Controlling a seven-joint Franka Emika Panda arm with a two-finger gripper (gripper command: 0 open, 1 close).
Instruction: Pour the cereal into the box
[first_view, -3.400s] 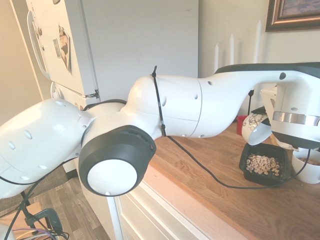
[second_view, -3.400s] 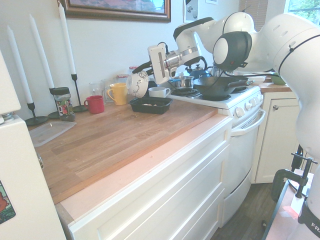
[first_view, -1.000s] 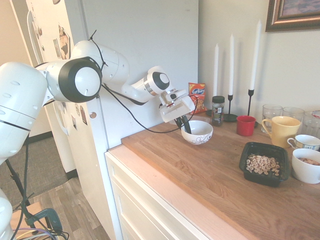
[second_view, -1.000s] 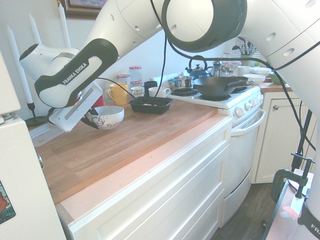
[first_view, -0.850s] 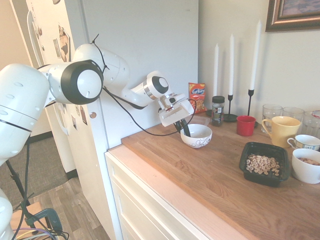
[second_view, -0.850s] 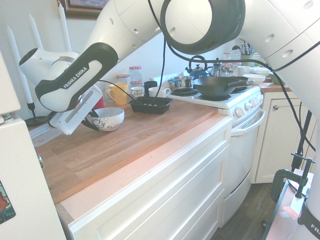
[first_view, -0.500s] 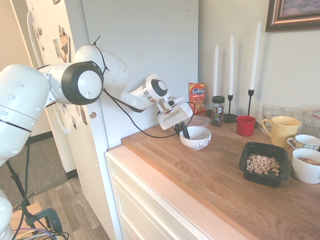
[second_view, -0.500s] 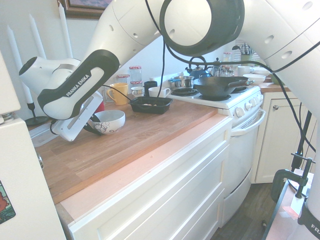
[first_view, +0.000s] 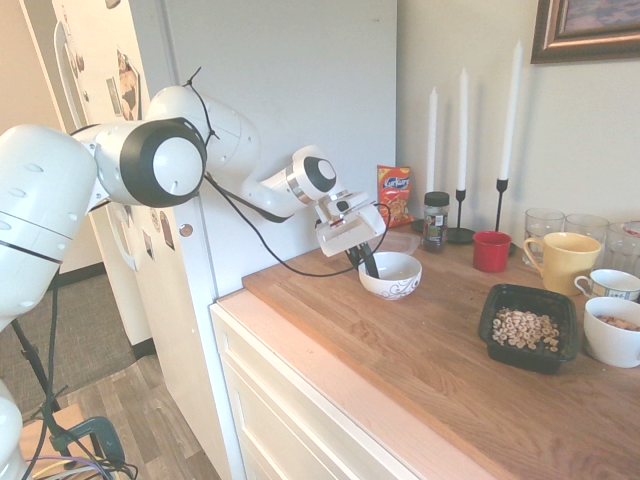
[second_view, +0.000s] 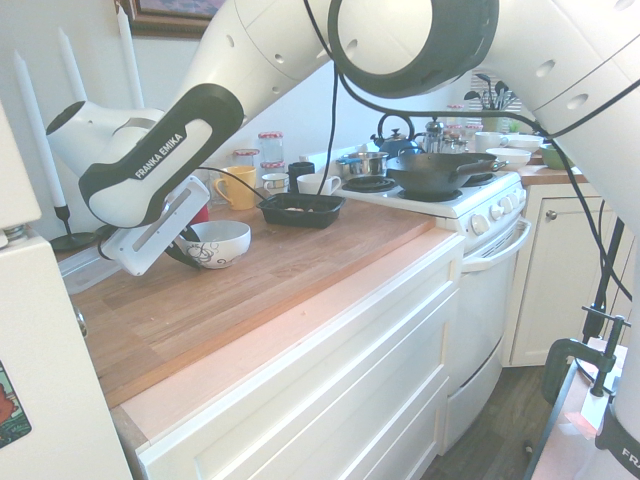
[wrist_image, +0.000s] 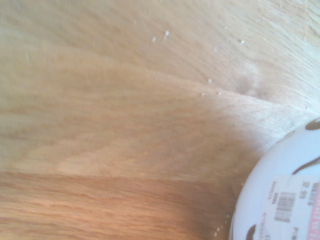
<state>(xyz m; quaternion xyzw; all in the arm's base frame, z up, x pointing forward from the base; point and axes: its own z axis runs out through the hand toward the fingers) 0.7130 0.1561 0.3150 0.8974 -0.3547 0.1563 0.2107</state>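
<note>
White Franka arm's two-finger gripper (first_view: 366, 262) is clenched on the rim of the white round ceramic bowl with dark swirl pattern (first_view: 392, 274); one dark finger sits inside the bowl, the other outside, at its left side in the first exterior view; bowl looks upright and sits on or just above the light wooden butcher-block countertop (first_view: 420, 350); contact can't be told for sure; wrist view shows only wood grain and the bowl's underside with a price sticker (wrist_image: 287, 200).

Light-tan ring-shaped oat cereal (first_view: 525, 328) lies inside the shallow square black plastic tray with flared rim (first_view: 493, 322), well to the right of the bowl on the same counter, next to a plain white mug (first_view: 612, 333) at the right edge; so pour looks done; the step in hand reads as setting the emptied bowl down at the far-left end, near the tall white candles in black holders (first_view: 433, 140) and orange-red snack bag (first_view: 394, 191).

To do it well: keep the bowl level; lower until the base sits flat on the wood before letting go; open the fingers slowly so the rim isn't dragged; lift straight out along the finger line so the inner finger doesn't tip the bowl; stay clear of the dark-lidded glass jar (first_view: 435, 219) behind.
</note>
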